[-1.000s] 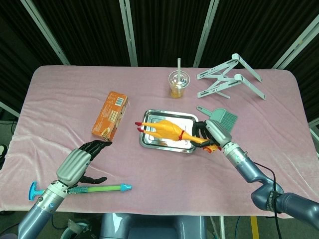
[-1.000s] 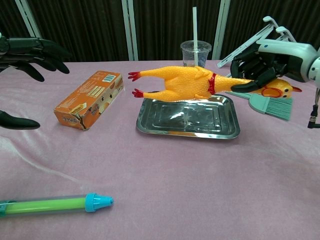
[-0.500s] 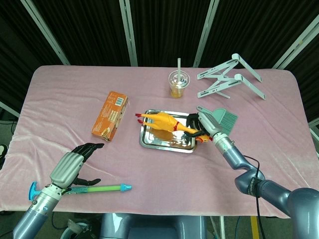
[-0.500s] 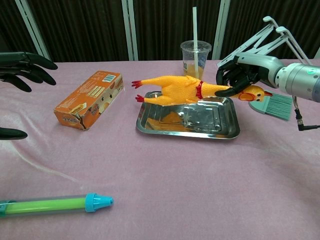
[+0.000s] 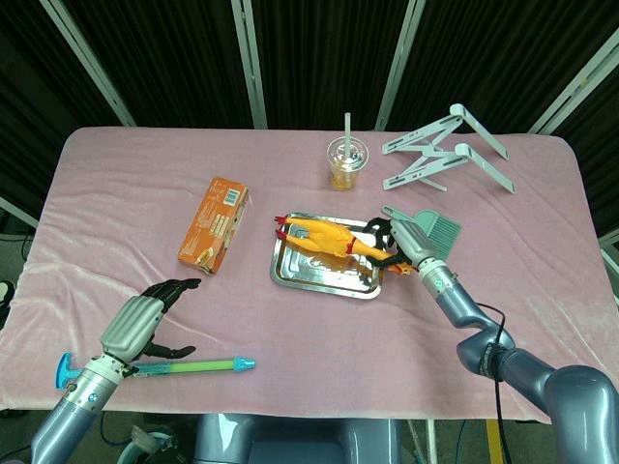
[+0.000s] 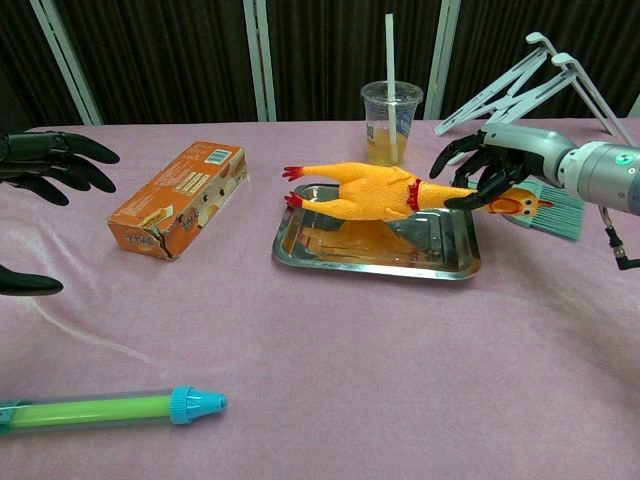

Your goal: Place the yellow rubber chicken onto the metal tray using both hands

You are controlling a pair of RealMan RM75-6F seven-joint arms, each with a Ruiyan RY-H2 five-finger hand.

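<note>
— What's on the pink cloth-covered table [image 5: 503,242]?

— A rectangular metal tray [image 6: 440,264] with the yellow rubber chicken [image 6: 375,190] over it, body low in the tray, head past the right rim.

— Who holds it?

— The right hand [image 6: 492,165], fingers curled around its neck. The left hand [image 5: 145,317] hangs spread and empty above a green and blue toy water pump.

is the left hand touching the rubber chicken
No, the left hand hangs open near the table's front-left corner, far from the rubber chicken, which only the right hand holds over the metal tray.
</note>
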